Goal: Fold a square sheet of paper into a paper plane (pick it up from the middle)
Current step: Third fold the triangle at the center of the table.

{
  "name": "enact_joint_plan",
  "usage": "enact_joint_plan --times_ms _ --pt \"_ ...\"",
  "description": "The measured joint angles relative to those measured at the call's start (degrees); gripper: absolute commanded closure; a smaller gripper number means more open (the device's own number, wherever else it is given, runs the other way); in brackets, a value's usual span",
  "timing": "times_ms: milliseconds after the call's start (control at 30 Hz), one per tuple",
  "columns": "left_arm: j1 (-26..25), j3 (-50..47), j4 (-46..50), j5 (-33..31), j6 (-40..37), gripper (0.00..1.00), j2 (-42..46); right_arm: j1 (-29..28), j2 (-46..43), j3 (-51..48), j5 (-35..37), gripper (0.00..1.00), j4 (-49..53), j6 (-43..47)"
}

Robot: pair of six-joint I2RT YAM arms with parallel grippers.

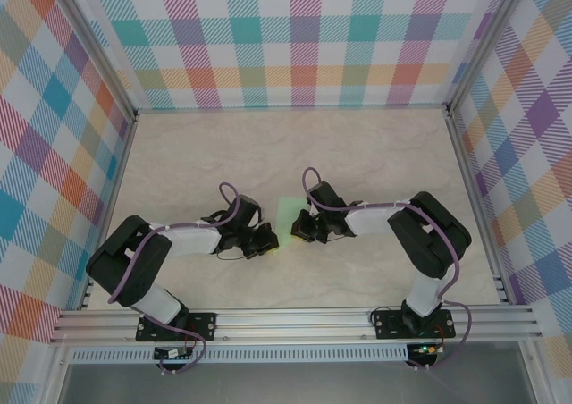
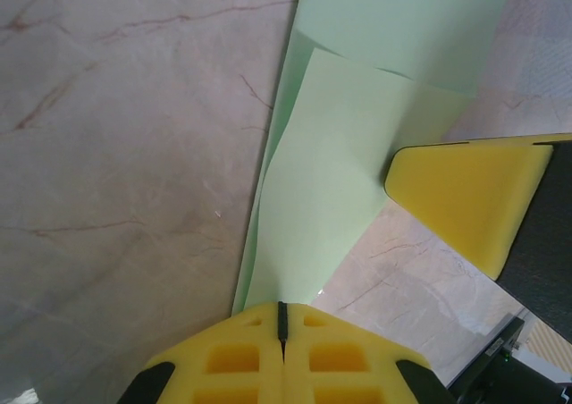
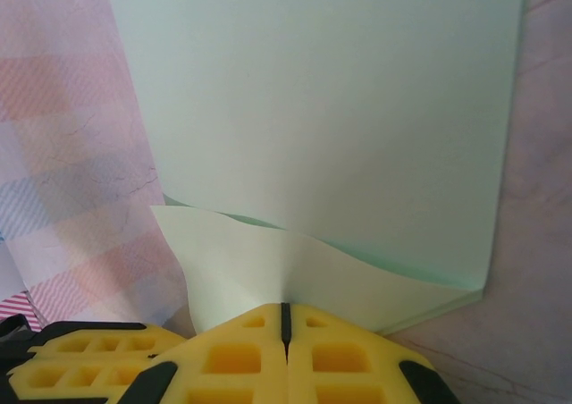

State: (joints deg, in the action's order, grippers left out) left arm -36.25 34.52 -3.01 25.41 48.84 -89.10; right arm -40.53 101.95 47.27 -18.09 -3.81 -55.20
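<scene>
Yellow, grid-moulded foam fingers of the left tool (image 2: 282,315) and the right tool (image 3: 285,315) are each pinching a curling edge of the thin, smooth, pale mint-green square sheet of paper (image 1: 290,214), which is resting mid-frame on the marbled beige worktop (image 1: 268,145).

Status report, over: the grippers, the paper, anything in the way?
Left gripper shut on the square sheet of paper. Right gripper shut on it too. Near flap lifted, rest flat on table. Nothing in the way.
</scene>
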Motion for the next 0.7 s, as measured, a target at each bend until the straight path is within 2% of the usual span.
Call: enact_joint_plan --times_ms 300,700 --pt "0.00 -0.35 0.07 -0.15 -0.44 0.99 -0.31 -0.42 -0.55 -1.53 -1.57 0.96 -3.52 2.56" --pt "0.00 -0.20 0.48 -0.24 -0.66 1.00 -0.33 -4.81 -0.55 -1.57 -2.36 0.96 -5.51 2.51"
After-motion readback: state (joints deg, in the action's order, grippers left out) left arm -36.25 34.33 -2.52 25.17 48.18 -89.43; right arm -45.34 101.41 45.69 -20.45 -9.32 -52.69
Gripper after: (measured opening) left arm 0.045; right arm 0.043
